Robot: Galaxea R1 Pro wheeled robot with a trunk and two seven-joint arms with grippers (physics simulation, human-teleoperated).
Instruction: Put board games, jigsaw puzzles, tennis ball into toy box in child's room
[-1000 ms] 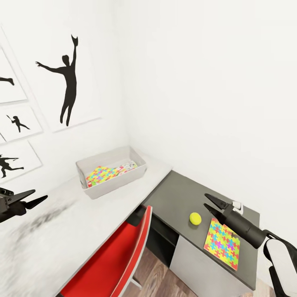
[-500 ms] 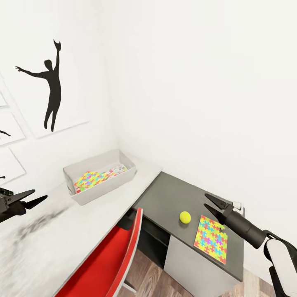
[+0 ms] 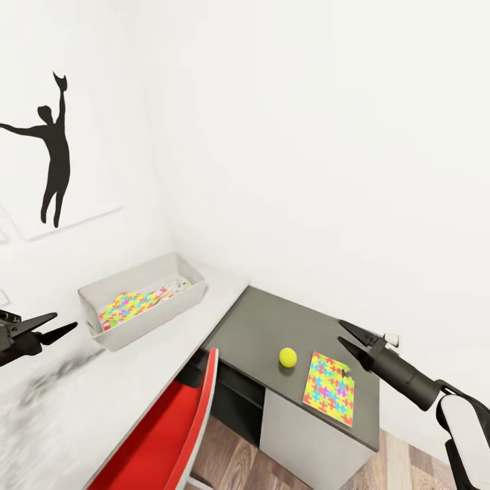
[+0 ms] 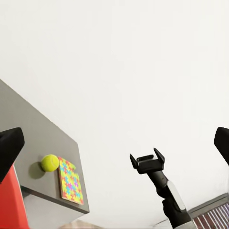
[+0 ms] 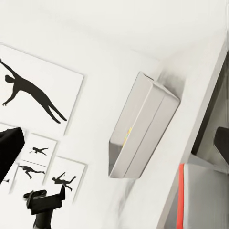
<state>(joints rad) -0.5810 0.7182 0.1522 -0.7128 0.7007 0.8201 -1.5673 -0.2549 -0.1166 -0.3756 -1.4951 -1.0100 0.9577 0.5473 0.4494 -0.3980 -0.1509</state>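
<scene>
White walls meet in a corner behind a long pale bench (image 3: 129, 381) that joins a lower dark grey section (image 3: 272, 330); on the wall at about ten o'clock in the head view hangs a black silhouette picture (image 3: 51, 153) of a reaching baseball player. Toward nine o'clock, the light grey toy box (image 3: 139, 314) sits on the pale bench close to the wall, with one jigsaw puzzle box (image 3: 122, 306) lying inside it beside another printed box (image 3: 170, 289) too small to make out. On the dark section, near five o'clock, the tennis ball (image 3: 288, 356) rests just beside the second jigsaw puzzle box (image 3: 329, 388), which lies flat near the front edge; the two are apart. A red chair (image 3: 173, 435) stands tucked under the bench at six o'clock, over a wood-plank floor (image 3: 408, 463). The right gripper (image 3: 348, 337) hangs at four o'clock above the far end of the dark section, jaws spread and empty, near the puzzle box but not touching it. The left gripper (image 3: 62, 322) hovers at the nine o'clock edge over the pale bench, its jaws parted and holding nothing.
</scene>
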